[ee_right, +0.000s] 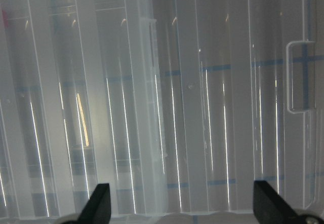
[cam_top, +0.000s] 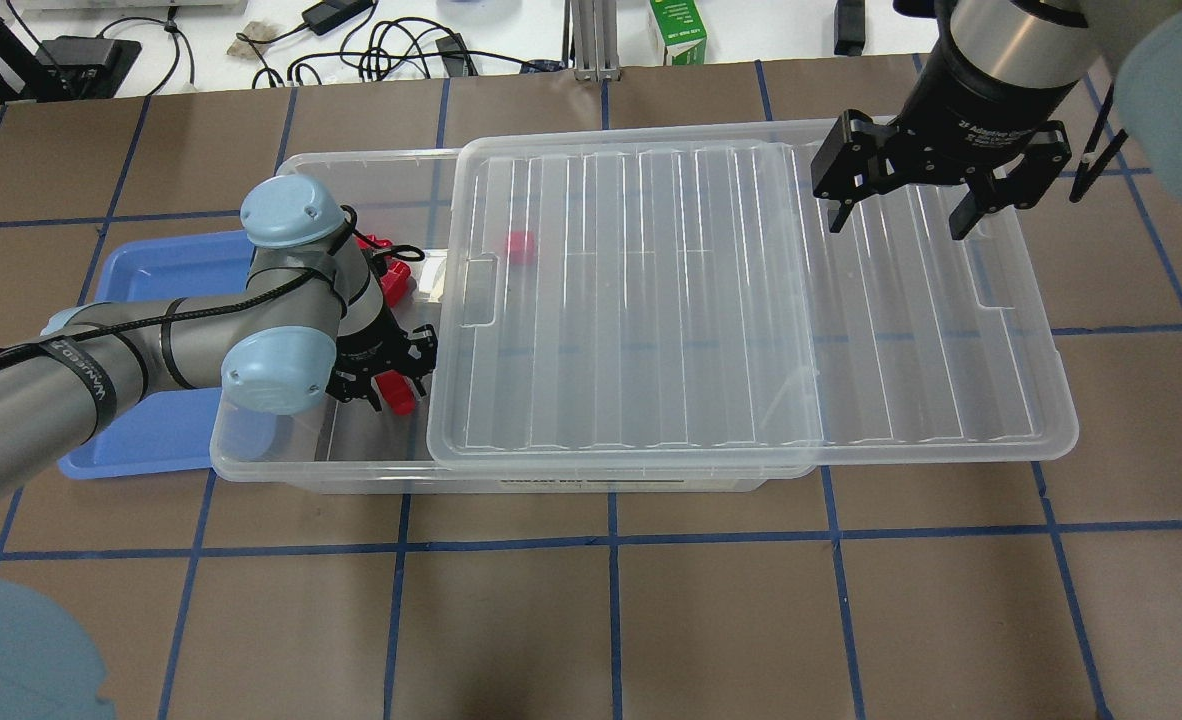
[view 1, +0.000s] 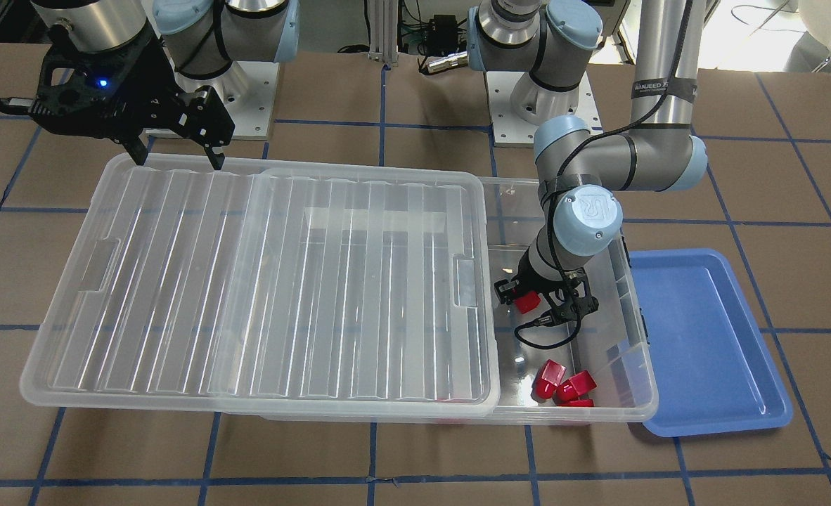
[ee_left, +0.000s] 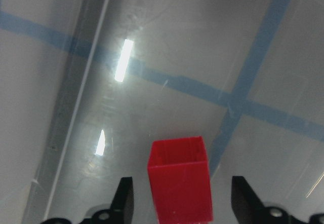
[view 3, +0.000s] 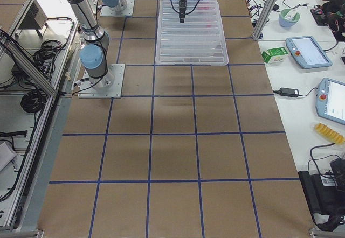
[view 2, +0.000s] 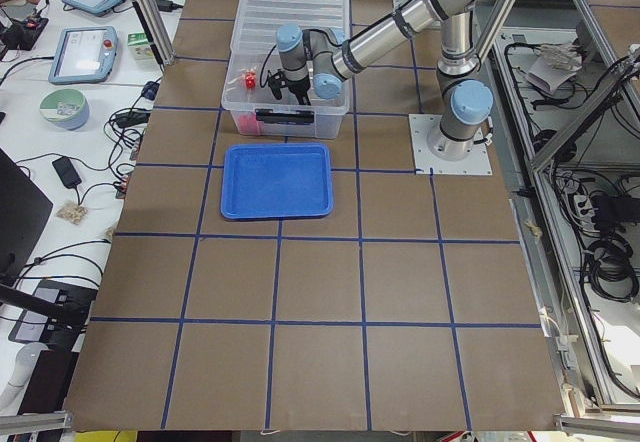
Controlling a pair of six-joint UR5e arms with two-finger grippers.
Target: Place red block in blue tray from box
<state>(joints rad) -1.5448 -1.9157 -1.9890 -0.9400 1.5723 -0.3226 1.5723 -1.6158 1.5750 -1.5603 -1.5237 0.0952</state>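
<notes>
the large clear plastic storage bin (view 1: 570, 411) lies on the brown surface (view 1: 415, 457) taped in a blue grid. its ribbed translucent lid (view 1: 261, 281) is slid along the bin. it covers most of it and overhangs one end, which leaves the other end uncovered.

the left gripper (ee_left: 181, 182) reaches down into that uncovered end. its two black fingers (ee_left: 124, 198) stand apart with the small glossy red plastic block (view 1: 526, 303) between them. in the left wrist view a gap of clear bin floor shows on each side of the block, so neither finger touches it. the block is a plain saturated red, boxy and longer than it is wide, with flat smooth sides and sharp edges. the end facing away from the wrist camera has a thin raised rim.

a cluster of like red blocks (view 1: 563, 383) lies in a corner of the same uncovered end, apart from the gripper. one more red block (cam_top: 521, 245) shows blurred through the lid.

the shallow blue plastic tray (view 1: 704, 337) sits on the surface just beside the bin's uncovered end.

the right gripper (cam_top: 899, 220) hangs over the overhanging end of the lid, fingers spread wide, holding nothing.
</notes>
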